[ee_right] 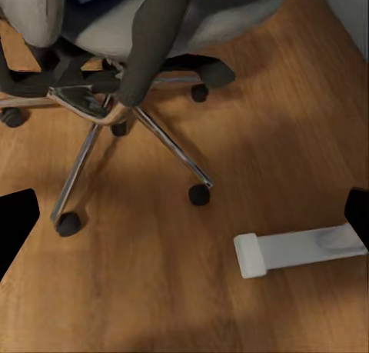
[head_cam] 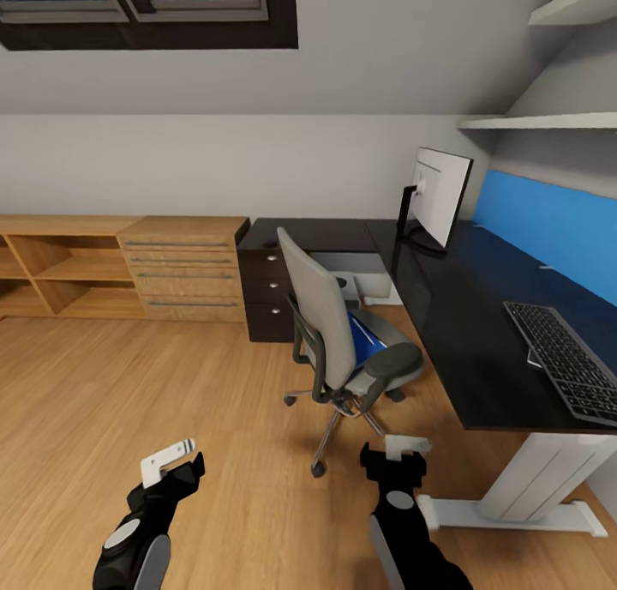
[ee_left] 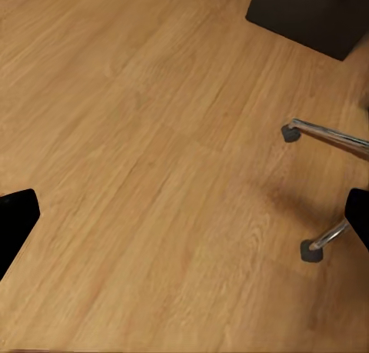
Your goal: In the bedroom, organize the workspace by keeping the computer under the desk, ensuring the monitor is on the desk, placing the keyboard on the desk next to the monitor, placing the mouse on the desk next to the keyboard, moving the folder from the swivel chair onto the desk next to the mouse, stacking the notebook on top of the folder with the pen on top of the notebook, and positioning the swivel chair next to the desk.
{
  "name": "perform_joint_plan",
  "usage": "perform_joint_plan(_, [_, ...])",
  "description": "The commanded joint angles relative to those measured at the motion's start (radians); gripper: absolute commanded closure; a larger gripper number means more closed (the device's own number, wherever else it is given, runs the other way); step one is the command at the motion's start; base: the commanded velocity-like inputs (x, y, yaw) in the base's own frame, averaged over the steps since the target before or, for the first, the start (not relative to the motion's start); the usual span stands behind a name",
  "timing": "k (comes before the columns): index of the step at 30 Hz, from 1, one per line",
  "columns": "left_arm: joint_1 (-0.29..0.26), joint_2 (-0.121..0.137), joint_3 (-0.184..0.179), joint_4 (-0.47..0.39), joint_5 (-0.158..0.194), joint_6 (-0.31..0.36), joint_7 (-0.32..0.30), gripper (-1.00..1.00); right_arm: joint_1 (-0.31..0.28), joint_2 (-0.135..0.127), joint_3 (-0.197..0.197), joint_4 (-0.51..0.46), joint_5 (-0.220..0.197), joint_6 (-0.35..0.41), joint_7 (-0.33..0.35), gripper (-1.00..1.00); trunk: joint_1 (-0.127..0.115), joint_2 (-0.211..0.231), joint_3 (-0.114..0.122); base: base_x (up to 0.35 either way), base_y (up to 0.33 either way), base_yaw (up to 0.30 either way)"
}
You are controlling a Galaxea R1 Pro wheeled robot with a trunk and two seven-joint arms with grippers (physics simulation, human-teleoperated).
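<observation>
Both tools, left (head_cam: 190, 460) and right (head_cam: 396, 458), spread empty; I approach swivel chair (head_cam: 330, 324) squarely, blue folder (head_cam: 367, 343) on its seat.

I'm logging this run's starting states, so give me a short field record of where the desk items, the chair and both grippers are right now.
monitor: upright on the desk, far end
keyboard: flat on the desk, near end
folder: blue, on the swivel chair seat
swivel chair: on the floor beside the desk's long edge
left gripper: open, empty, above the floor
right gripper: open, empty, near the chair base
</observation>
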Motion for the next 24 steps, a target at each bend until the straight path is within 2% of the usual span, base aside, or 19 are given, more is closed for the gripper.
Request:
perform_joint_plan(1, [-0.001,0.000,0.008,-0.002,0.015,0.004,0.005,-1.00,-0.004,0.000,-0.003,-0.014,-0.001,0.009,-0.018,-1.00,0.004,-0.008,-0.004,0.000,0.000,0.000])
perform_joint_plan(2, [0.000,0.002,0.018,0.002,0.021,0.005,0.004,-1.00,-0.007,0.000,-0.010,-0.034,-0.002,0.011,-0.057,-1.00,0.008,-0.015,-0.007,0.000,0.000,0.000])
perform_joint_plan(3, [0.000,0.002,0.019,0.002,0.022,0.005,0.004,-1.00,-0.006,0.000,-0.011,-0.041,-0.002,0.011,-0.064,-1.00,0.012,-0.022,-0.010,0.000,0.000,0.000])
perform_joint_plan(4, [0.000,0.001,0.021,0.002,0.024,0.005,0.004,-1.00,-0.006,0.000,-0.011,-0.049,-0.002,0.011,-0.068,-1.00,0.015,-0.029,-0.014,0.000,0.000,0.000])
perform_joint_plan(5, [0.000,0.001,0.022,0.003,0.045,0.005,0.005,-1.00,0.001,0.000,-0.012,-0.064,-0.002,0.011,-0.073,-1.00,0.019,-0.036,-0.017,0.000,0.000,0.000])
perform_joint_plan(7, [0.000,0.001,0.023,0.003,0.064,0.005,0.005,-1.00,0.005,0.000,-0.012,-0.072,-0.001,0.011,-0.074,-1.00,0.027,-0.050,-0.023,0.000,0.000,0.000])
perform_joint_plan(12, [0.000,0.002,0.024,0.003,0.075,0.005,0.005,-1.00,0.007,0.000,-0.012,-0.087,-0.001,0.010,-0.075,-1.00,0.046,-0.085,-0.039,0.000,0.000,0.000])
perform_joint_plan(13, [0.000,0.001,0.025,0.003,0.099,0.005,0.008,-1.00,0.041,0.000,-0.005,-0.159,-0.002,0.005,-0.075,-1.00,0.050,-0.092,-0.042,0.000,0.000,0.000])
perform_joint_plan(24, [0.000,0.000,0.028,0.004,0.101,0.005,0.009,-1.00,0.044,0.000,-0.006,-0.169,-0.001,0.005,-0.077,-1.00,0.092,-0.169,-0.076,0.000,0.000,0.000])
